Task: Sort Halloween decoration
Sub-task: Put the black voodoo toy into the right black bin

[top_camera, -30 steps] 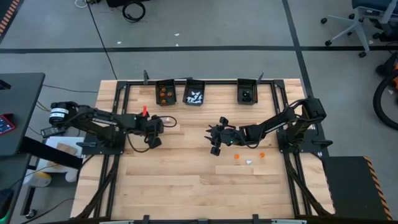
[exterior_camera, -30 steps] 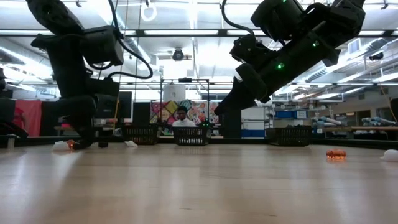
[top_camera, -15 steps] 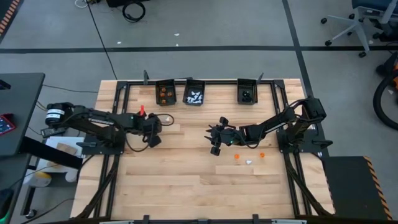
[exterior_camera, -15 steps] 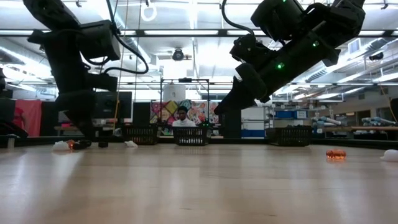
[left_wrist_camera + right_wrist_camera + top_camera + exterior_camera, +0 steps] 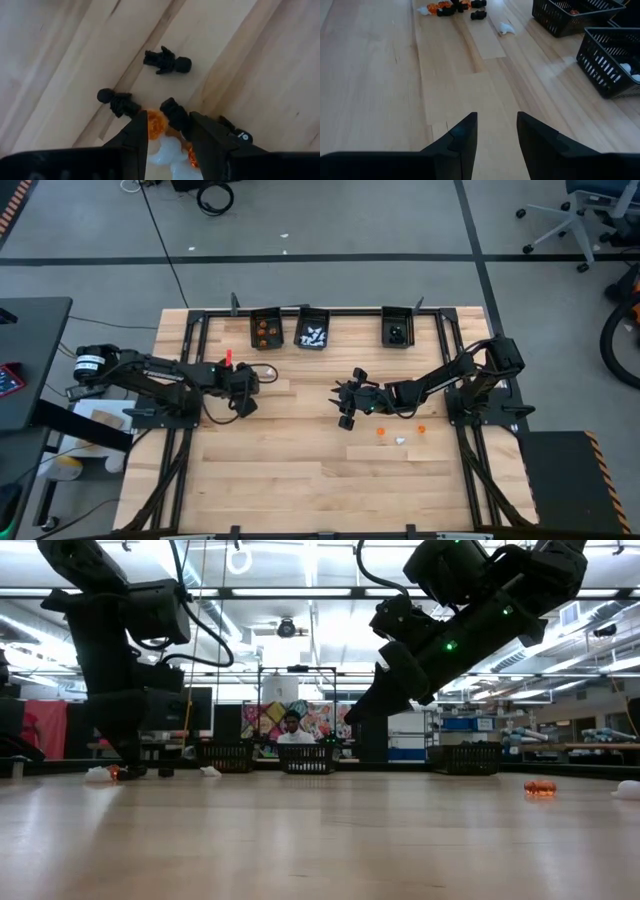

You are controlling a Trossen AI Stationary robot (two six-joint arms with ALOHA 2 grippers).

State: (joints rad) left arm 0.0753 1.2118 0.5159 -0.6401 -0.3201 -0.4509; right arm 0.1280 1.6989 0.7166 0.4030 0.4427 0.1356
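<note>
Left gripper point(image 5: 167, 131), fingers apart and holding nothing, hangs low over a cluster of Halloween decoration trinkets point(image 5: 165, 61) on the table's point(image 5: 300, 480) left side, with black, orange and white pieces lying between and just beyond its fingers. Right gripper point(image 5: 496, 131), fingers likewise apart and empty, is raised above bare wood near the table's middle. Further trinkets lie loose beneath the right arm and in the three black bins point(image 5: 312, 328) at the far edge.

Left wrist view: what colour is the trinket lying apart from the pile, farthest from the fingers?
Black trinket; the left wrist view shows it best.
</note>
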